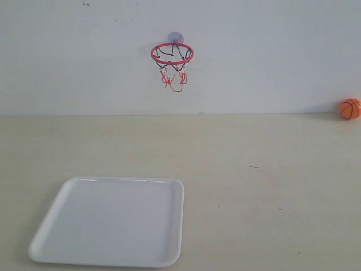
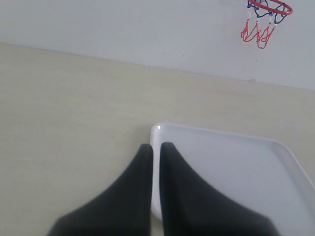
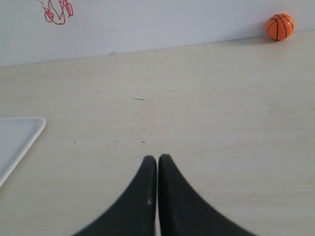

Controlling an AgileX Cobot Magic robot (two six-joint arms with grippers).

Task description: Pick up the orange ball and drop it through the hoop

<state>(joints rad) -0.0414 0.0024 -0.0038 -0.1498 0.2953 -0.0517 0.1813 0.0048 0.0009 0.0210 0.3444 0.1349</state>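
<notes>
The orange ball (image 1: 350,108) rests on the table against the back wall at the far right, also seen as the orange ball (image 3: 280,26) in the right wrist view. The hoop (image 1: 172,54), red ring with dark and red net on a greyish suction cup, hangs on the wall above the table's middle; the hoop (image 2: 268,10) shows in the left wrist view too. My left gripper (image 2: 156,146) is shut and empty short of the tray's corner. My right gripper (image 3: 157,158) is shut and empty over bare table, far from the ball. Neither gripper shows in the exterior view.
A white tray (image 1: 175,226) lies flat at the front left of the table, below and in front of the hoop. The tray's corner (image 3: 34,125) shows in the right wrist view. The wooden table top (image 1: 271,186) stretches to the right.
</notes>
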